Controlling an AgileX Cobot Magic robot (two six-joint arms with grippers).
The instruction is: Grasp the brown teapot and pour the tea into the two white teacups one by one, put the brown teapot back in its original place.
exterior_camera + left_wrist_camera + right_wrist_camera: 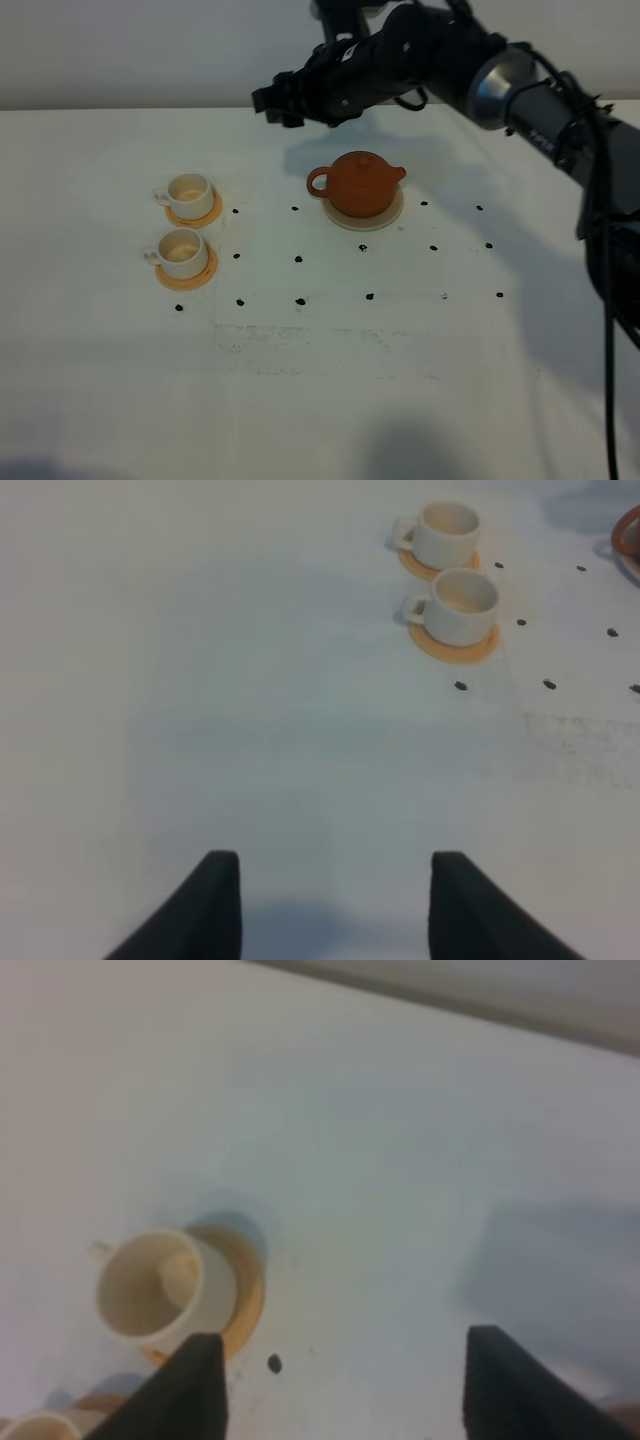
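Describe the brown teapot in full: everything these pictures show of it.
The brown teapot is squat and round, matte reddish-brown, clay by its look. Its lid is on, with a small knob. In the high view its loop handle points left, its short spout right. It stands upright, centred on a round pale beige coaster whose rim shows around its base. Only the coaster touches it; the open right claw hangs above, apart. Its contents are hidden.
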